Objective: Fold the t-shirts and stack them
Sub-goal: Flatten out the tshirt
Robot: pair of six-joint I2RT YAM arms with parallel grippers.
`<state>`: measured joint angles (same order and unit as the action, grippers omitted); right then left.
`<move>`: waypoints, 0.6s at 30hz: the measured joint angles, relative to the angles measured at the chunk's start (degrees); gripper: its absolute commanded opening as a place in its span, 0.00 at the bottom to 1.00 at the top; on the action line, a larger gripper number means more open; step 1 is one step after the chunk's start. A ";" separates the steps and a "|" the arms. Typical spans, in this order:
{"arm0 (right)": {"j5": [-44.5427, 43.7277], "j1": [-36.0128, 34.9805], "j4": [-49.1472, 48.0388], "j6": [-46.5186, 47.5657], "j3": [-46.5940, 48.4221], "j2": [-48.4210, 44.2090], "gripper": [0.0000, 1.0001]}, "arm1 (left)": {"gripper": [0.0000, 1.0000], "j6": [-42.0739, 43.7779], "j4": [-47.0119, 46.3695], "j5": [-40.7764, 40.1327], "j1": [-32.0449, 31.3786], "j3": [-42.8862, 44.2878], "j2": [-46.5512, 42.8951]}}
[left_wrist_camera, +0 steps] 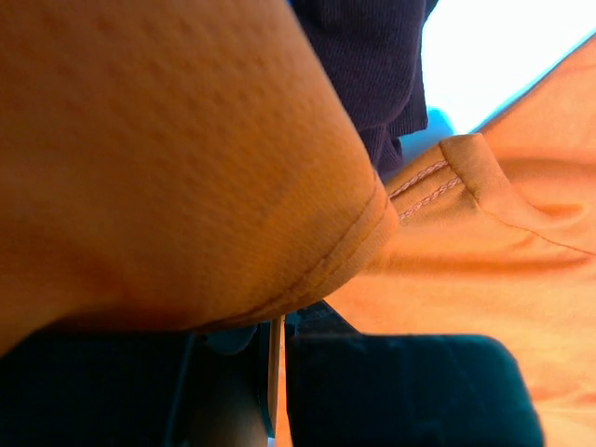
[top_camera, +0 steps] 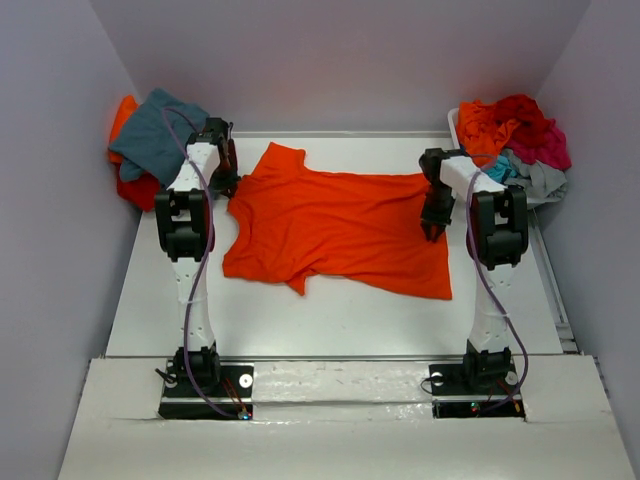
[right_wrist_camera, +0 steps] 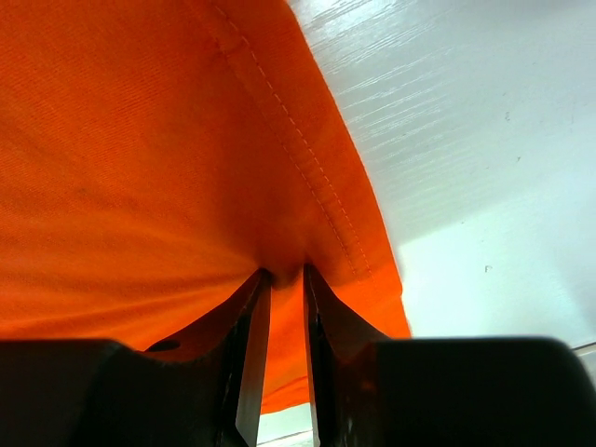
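A bright orange t-shirt (top_camera: 330, 225) lies spread flat across the white table (top_camera: 330, 310), neck end to the left and hem to the right. My left gripper (top_camera: 229, 186) is at its upper left edge. In the left wrist view the left gripper (left_wrist_camera: 277, 326) is shut on a thin layer of orange cloth (left_wrist_camera: 177, 158) that drapes over the fingers. My right gripper (top_camera: 435, 230) is down on the hem side. In the right wrist view the right gripper (right_wrist_camera: 284, 272) is slightly open on the cloth beside the stitched hem (right_wrist_camera: 307, 177).
A pile with a teal-grey shirt (top_camera: 158, 135) over red cloth (top_camera: 135, 190) lies at the back left. At the back right a white bin (top_camera: 454, 121) holds red (top_camera: 520, 112), magenta (top_camera: 545, 150), turquoise and grey shirts. Purple walls stand close on both sides.
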<state>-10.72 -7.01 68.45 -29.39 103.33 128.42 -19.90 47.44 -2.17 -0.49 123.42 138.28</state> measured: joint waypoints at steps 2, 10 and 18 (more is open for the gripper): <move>0.02 0.28 0.09 0.04 0.15 0.15 0.27 | 0.07 0.11 0.13 0.00 0.04 0.33 0.15; 0.22 1.20 1.70 0.87 3.13 2.16 0.26 | 0.33 0.83 0.35 0.00 0.63 1.88 1.44; 0.02 1.44 1.99 1.77 4.59 2.89 0.27 | 0.65 1.51 0.39 -0.42 0.79 2.10 1.49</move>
<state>-10.70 -5.56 70.43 -27.62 107.92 131.31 -18.39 47.83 -2.59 0.30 125.51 139.76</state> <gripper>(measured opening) 0.265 0.533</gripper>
